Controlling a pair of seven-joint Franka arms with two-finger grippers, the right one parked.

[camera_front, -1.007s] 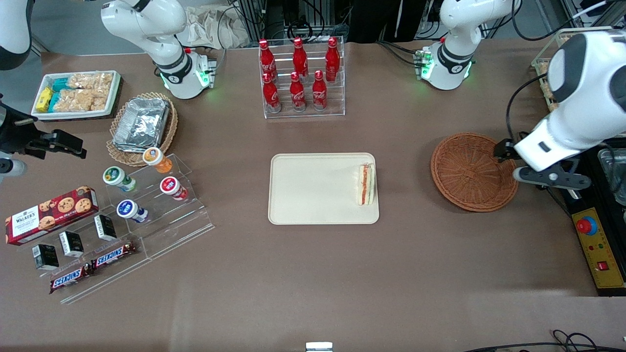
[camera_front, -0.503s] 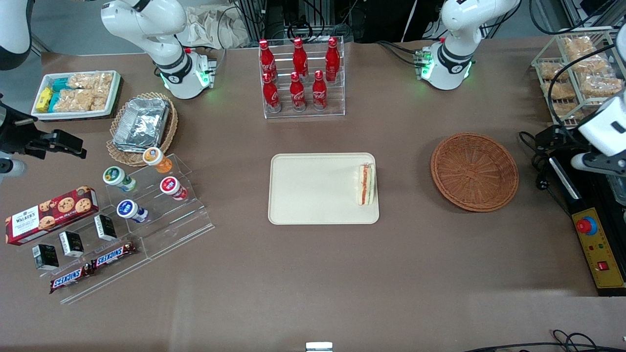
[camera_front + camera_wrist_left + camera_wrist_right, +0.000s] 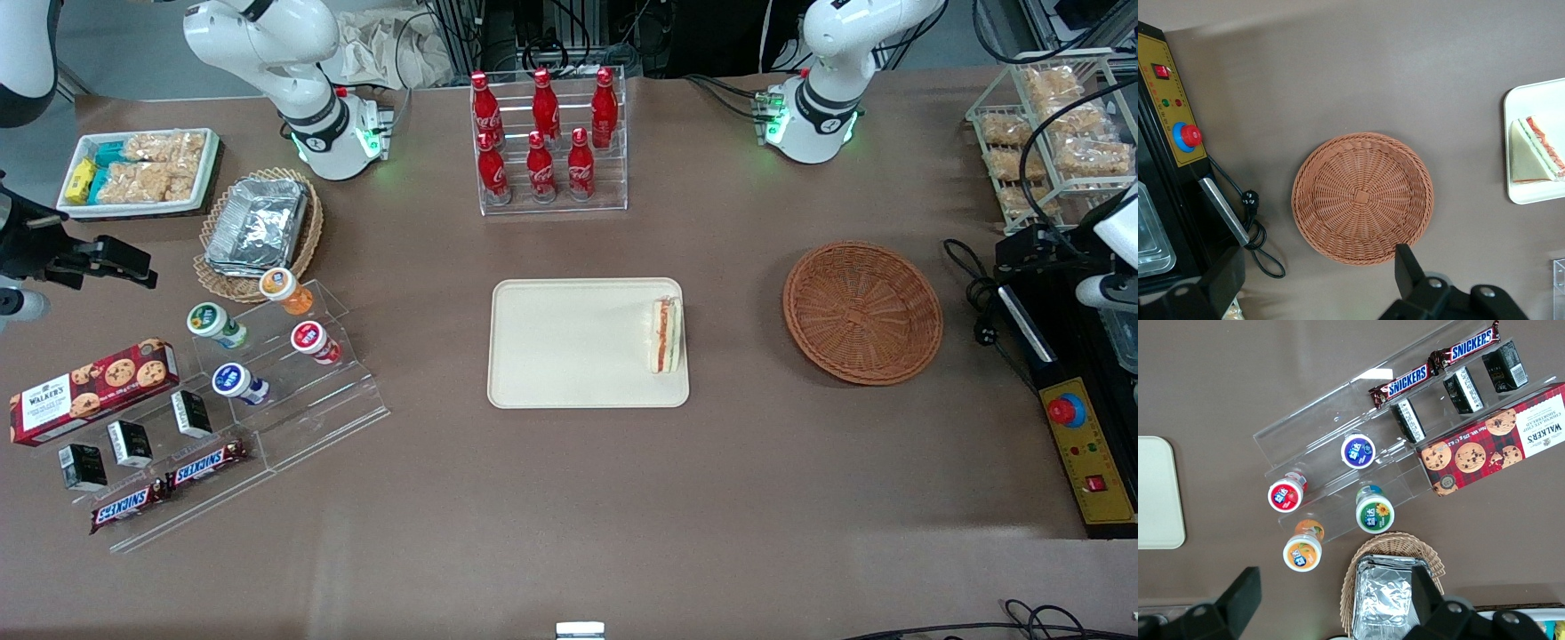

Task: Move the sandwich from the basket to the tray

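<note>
Gripper [image 3: 1318, 283] is pulled well back toward the working arm's end of the table, off the basket [image 3: 862, 312] it was over a second ago; fingers are spread wide with nothing held. Tray [image 3: 569, 391] is unchanged in position. Basket is seen bare inside from the wrist camera. Sandwich [image 3: 666, 334] is lying on the tray, at the edge nearest the basket. Placement is judged done; retreat looks like the closing move.

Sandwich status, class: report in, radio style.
End effector open, empty, clear of the basket. Sandwich lying on tray. Basket empty. Nothing in the way.
</note>
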